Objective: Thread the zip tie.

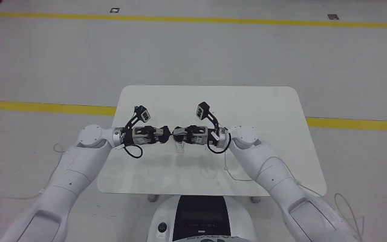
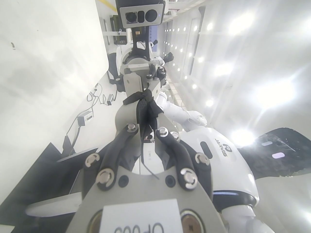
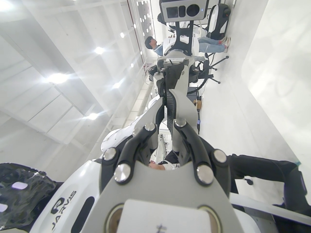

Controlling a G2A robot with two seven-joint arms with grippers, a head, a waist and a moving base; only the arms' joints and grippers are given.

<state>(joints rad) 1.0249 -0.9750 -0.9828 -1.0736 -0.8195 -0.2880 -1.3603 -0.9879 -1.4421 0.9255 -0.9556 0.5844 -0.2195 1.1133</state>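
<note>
in the top view the left arm lies over the left part of the white counter (image 1: 266, 106), which spreads out beneath both arms. the left wrist camera (image 1: 143, 113) stands up behind the left gripper (image 1: 165, 134), and that gripper points toward the right arm. its fingers are drawn together. in the left wrist view its dark pads (image 2: 142, 112) are clamped on a thin black zip tie (image 2: 143, 151). the tie's free strap runs back from the fingertips, between the finger links, and ends close to the grey base plate of the gripper. just ahead of the left gripper's tips a ragged dark clump (image 2: 142, 99) sits where the two grippers meet; what it is cannot be told.

the right gripper (image 1: 185, 133) faces the left gripper tip to tip, touching it or very nearly so, and both are held above the counter. in the right wrist view its grey fingers (image 3: 185, 105) are closed flat against each other, with a ribbed black pad showing along the seam. whether the zip tie is also caught between them cannot be seen. the right wrist camera (image 1: 202, 110) rises behind the right gripper, tilted toward the left arm's camera.
</note>
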